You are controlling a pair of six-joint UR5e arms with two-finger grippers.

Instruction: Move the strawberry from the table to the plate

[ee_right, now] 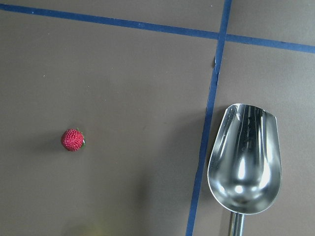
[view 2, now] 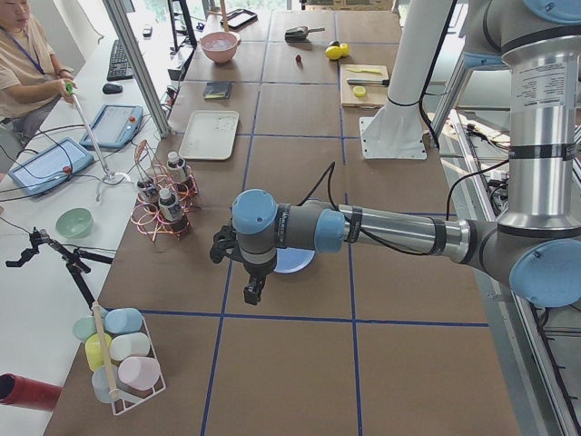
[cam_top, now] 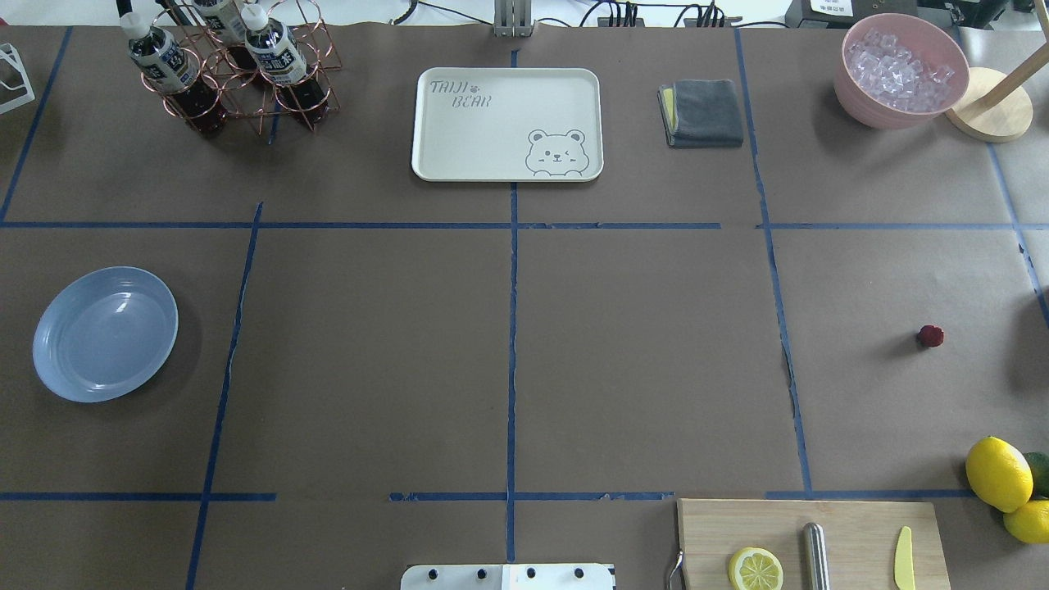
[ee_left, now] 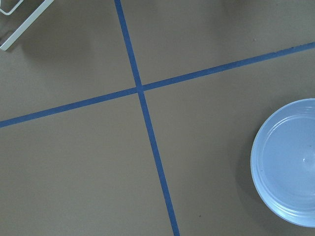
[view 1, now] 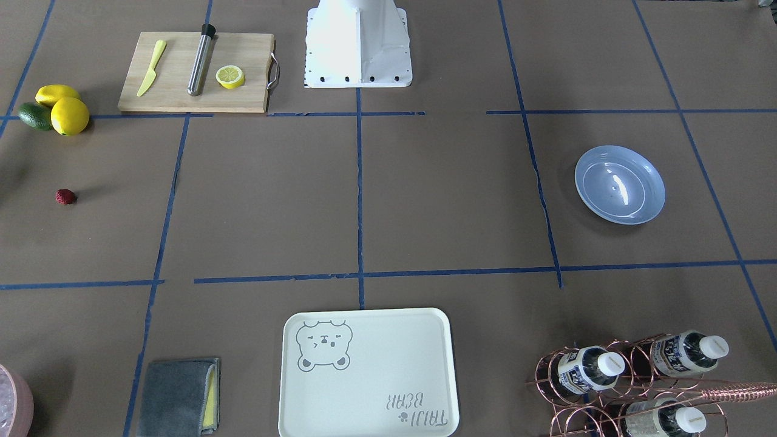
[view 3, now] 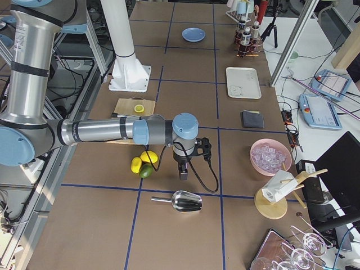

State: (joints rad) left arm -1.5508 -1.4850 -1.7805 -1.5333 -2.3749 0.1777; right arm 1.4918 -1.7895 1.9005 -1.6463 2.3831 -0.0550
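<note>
The strawberry (view 1: pixel 65 196) (cam_top: pixel 930 335) is a small dark-red berry lying alone on the brown table (cam_top: pixel 639 360), at the robot's right. In the right wrist view the strawberry (ee_right: pixel 73 139) sits left of centre, with no fingers showing. The light-blue plate (view 1: pixel 619 184) (cam_top: pixel 105 333) (ee_left: pixel 290 162) rests empty at the robot's left. My right gripper (view 3: pixel 183 171) hangs over the table near the lemons. My left gripper (view 2: pixel 252 292) hovers beside the plate. Both show only in the side views, so I cannot tell whether they are open or shut.
Two lemons (cam_top: pixel 998 473) and an avocado lie near the strawberry, beside a cutting board (cam_top: pixel 852 524). A steel scoop (ee_right: pixel 244 157) lies close by. The bear tray (cam_top: pixel 506 123), grey cloth (cam_top: pixel 703 112), ice bowl (cam_top: pixel 900 70) and bottle rack (cam_top: pixel 238 65) line the far edge.
</note>
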